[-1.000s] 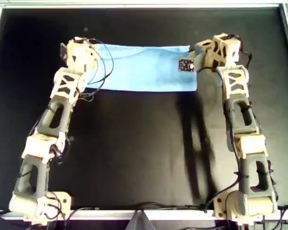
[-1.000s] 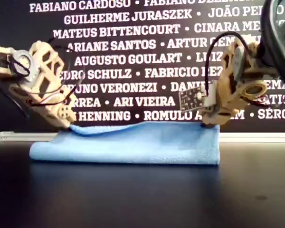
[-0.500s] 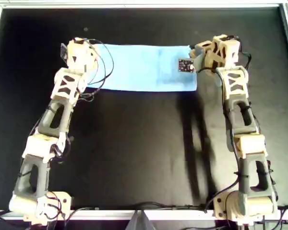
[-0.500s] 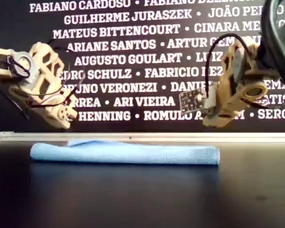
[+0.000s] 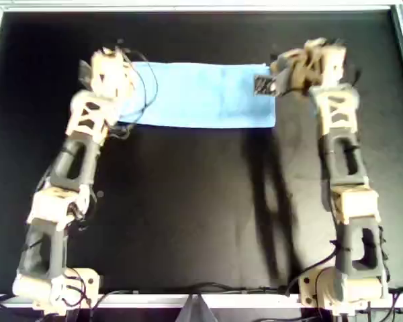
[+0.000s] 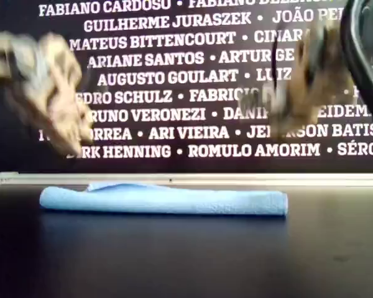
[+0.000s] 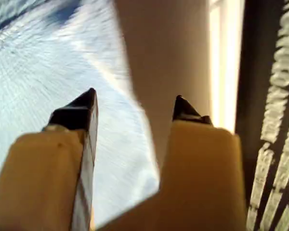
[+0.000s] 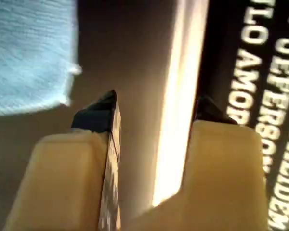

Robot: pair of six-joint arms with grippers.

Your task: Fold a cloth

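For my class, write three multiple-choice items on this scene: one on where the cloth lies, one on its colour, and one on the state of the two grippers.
1. Where does the cloth lie in the overhead view?
A. Near the table's far edge
B. Near the arms' bases
C. Off the table

2. What colour is it?
A. Red
B. Light blue
C. Green

3. How are my first gripper and my second gripper?
A. Both clamping the cloth
B. One holding it
C. Both open and empty

Answers: 1 A, it stretches between the two gripper ends; 2 B, seen in every view; 3 C, both wrist views show parted, empty jaws.
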